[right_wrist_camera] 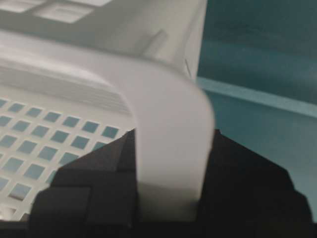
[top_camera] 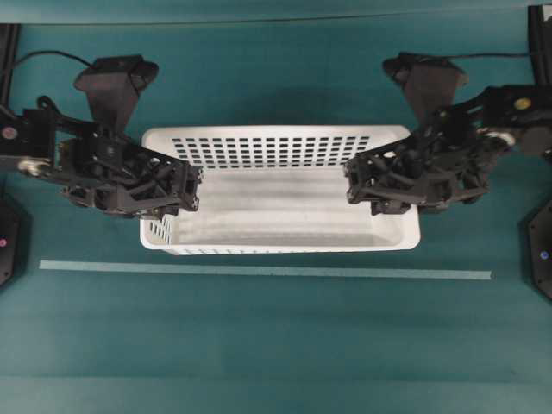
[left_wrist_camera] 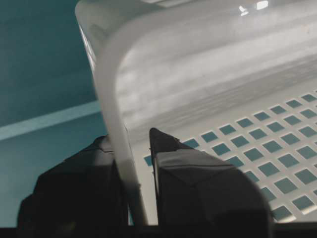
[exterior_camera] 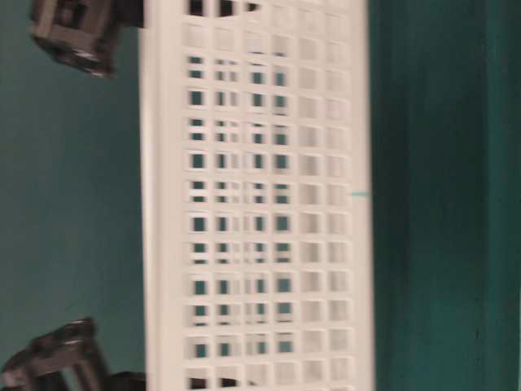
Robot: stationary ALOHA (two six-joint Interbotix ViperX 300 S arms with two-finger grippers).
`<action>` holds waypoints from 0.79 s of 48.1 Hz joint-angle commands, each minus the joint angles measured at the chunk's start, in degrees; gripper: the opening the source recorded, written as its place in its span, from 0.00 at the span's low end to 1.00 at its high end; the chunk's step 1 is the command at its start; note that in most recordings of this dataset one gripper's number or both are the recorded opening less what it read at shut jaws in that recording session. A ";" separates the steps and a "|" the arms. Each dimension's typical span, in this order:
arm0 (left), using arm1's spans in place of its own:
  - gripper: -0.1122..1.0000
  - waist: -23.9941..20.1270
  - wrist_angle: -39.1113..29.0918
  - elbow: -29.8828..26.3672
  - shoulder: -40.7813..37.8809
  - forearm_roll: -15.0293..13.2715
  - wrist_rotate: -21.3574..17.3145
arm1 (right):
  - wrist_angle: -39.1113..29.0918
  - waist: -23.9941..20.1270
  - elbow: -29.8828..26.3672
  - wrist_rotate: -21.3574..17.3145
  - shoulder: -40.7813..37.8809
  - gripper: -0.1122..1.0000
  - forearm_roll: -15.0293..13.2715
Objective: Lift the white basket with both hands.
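We have the left gripper (top_camera: 191, 185) and right gripper (top_camera: 355, 185) each clamped on opposite short-end rims of the basket (top_camera: 276, 211), long axis between them; apparently lifted already.

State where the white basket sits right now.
In the overhead view the white basket is centred on the table, just behind the pale tape line, with the left gripper and right gripper clamping its end walls.

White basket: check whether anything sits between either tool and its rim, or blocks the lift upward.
Nothing visible does. The left tool is closed on the white basket at its left end wall, one finger inside and one outside. The right tool clamps the opposite end wall. The basket is empty, and no view shows anything over it.
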State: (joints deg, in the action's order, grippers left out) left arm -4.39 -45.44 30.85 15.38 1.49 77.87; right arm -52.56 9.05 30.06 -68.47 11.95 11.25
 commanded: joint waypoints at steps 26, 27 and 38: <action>0.13 -0.09 8.17 4.83 -5.54 0.53 -0.53 | 9.58 -2.72 4.75 3.08 -5.80 0.28 0.44; 0.13 0.00 8.44 5.01 -5.63 0.53 -0.53 | 9.76 -2.81 4.75 3.08 -5.98 0.28 0.62; 0.11 0.53 11.87 5.80 -7.73 0.53 -0.35 | 10.90 -3.52 4.83 3.08 -7.82 0.28 0.88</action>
State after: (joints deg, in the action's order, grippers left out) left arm -4.13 -35.95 37.62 8.96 1.58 77.96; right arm -43.24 7.21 35.77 -67.32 6.06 11.87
